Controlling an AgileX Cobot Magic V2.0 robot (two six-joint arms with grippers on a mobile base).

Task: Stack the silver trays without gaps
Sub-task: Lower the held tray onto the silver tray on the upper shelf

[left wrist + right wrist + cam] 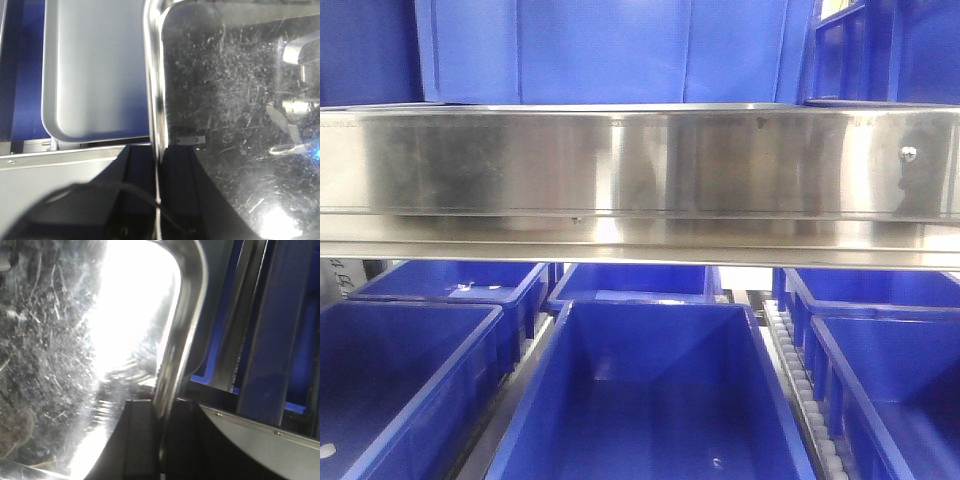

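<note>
Left claw (158, 200) clamping a scratched silver tray (235, 100) by its rim, right claw (160, 440) clamping the opposite rim, matte silver tray (95, 70) lying alongside.

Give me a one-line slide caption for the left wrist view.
Left gripper pinches the rim of the scratched silver tray; a matte silver tray lies beyond it.

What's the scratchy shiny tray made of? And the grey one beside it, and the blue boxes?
The scratched tray looks like polished steel: mirror-bright, with fine scratches and glare. The grey tray is probably metal too, but matte, with no reflections. The blue bins are likely moulded plastic: smooth, evenly coloured, slightly glossy.
</note>
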